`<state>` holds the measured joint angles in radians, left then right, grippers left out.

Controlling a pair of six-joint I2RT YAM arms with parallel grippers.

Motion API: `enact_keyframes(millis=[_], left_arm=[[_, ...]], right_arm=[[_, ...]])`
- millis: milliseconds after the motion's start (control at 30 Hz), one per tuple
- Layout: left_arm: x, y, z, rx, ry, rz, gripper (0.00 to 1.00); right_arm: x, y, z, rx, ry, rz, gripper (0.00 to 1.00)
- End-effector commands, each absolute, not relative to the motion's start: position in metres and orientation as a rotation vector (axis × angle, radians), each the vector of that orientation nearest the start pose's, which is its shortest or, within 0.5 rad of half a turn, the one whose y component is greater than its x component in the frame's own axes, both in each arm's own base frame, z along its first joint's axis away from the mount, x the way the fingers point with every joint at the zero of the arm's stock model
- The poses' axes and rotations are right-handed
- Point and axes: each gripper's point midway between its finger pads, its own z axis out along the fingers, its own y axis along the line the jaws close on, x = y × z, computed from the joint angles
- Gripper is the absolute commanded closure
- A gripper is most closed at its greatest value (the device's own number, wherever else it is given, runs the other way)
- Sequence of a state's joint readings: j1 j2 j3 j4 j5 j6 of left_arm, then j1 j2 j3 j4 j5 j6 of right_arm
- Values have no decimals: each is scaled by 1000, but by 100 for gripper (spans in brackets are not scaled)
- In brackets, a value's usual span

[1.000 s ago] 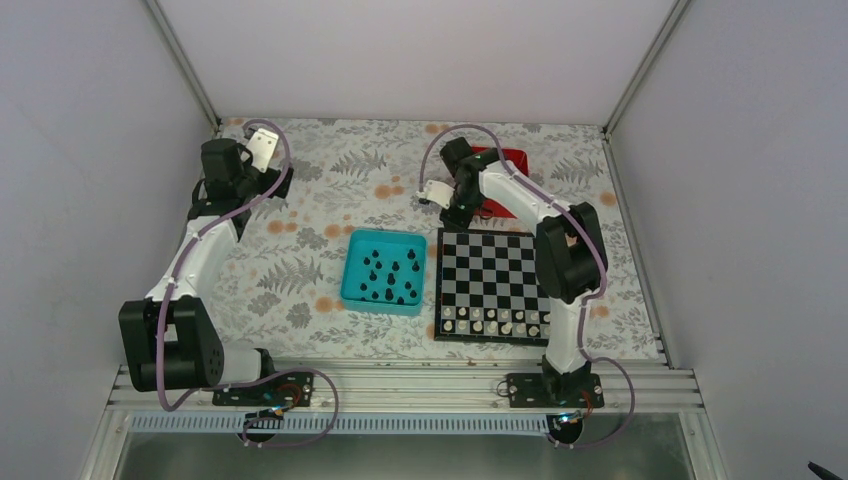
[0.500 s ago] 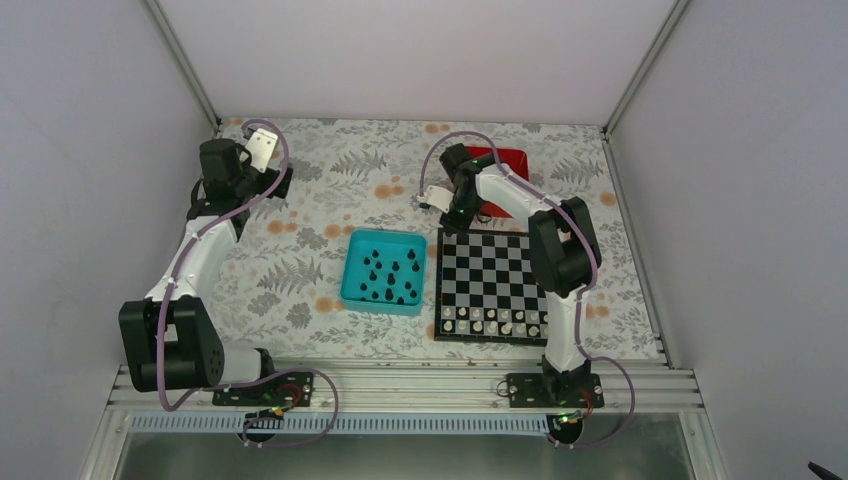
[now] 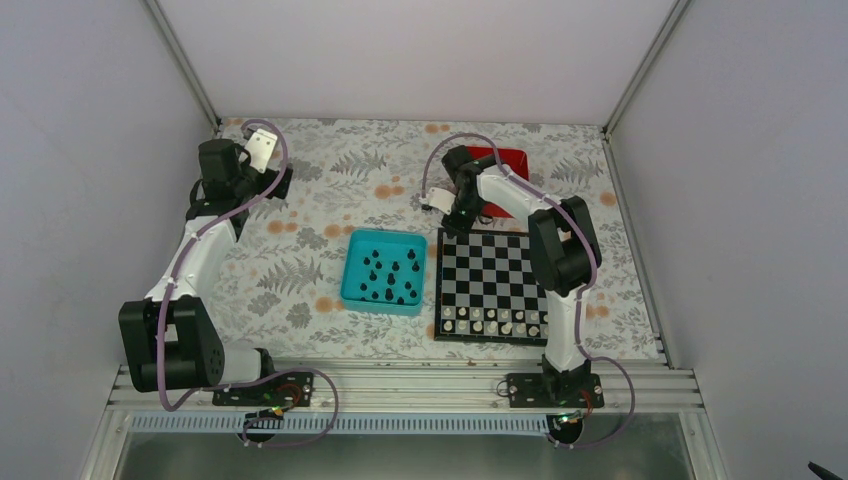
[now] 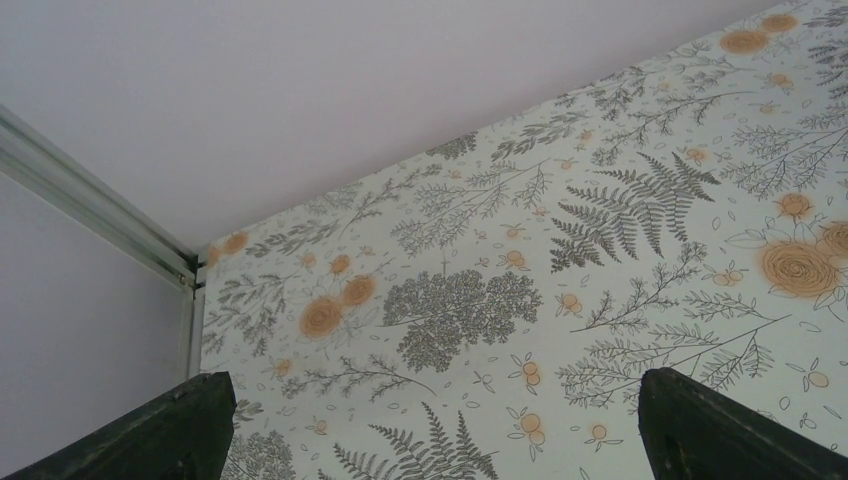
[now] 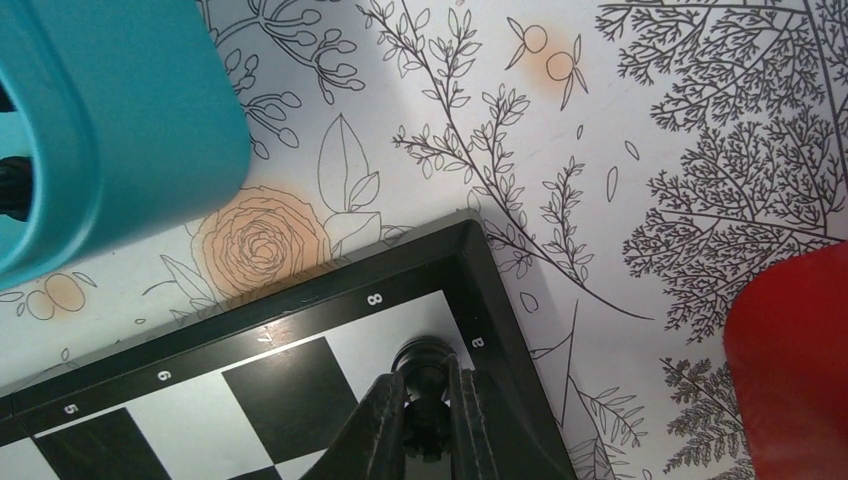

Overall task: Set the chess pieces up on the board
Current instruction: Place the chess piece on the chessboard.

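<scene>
Right wrist view: a black piece [image 5: 424, 360] is held upright, clamped in the right gripper [image 5: 428, 425], directly over the far-left corner square of the board [image 5: 320, 305], so a straight descent is judged sufficient.

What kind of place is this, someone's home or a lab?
Likely a robotics lab test cell: plain white panels in aluminium framing enclose the floral-covered table, the left arm and right arm are bolted to a metal rail, and a chessboard and teal tray sit staged.
</scene>
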<state>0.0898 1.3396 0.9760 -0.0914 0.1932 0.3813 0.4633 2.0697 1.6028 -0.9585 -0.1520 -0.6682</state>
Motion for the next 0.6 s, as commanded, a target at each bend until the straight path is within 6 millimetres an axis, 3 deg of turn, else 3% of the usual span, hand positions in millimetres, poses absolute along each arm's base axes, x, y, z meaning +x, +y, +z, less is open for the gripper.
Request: enact_keyframes(millis=[0, 233, 433, 567], left_arm=[[426, 5, 241, 413, 1956, 95, 0], [427, 7, 241, 408, 1955, 100, 0], [427, 7, 238, 412, 1960, 96, 0], [427, 8, 238, 412, 1961, 97, 0]], right_arm=[[362, 215, 39, -1641, 2512, 267, 90], [360, 219, 44, -1642, 2502, 301, 91], [359, 212, 34, -1658, 2536, 265, 88], [365, 215, 42, -1639, 2514, 253, 68]])
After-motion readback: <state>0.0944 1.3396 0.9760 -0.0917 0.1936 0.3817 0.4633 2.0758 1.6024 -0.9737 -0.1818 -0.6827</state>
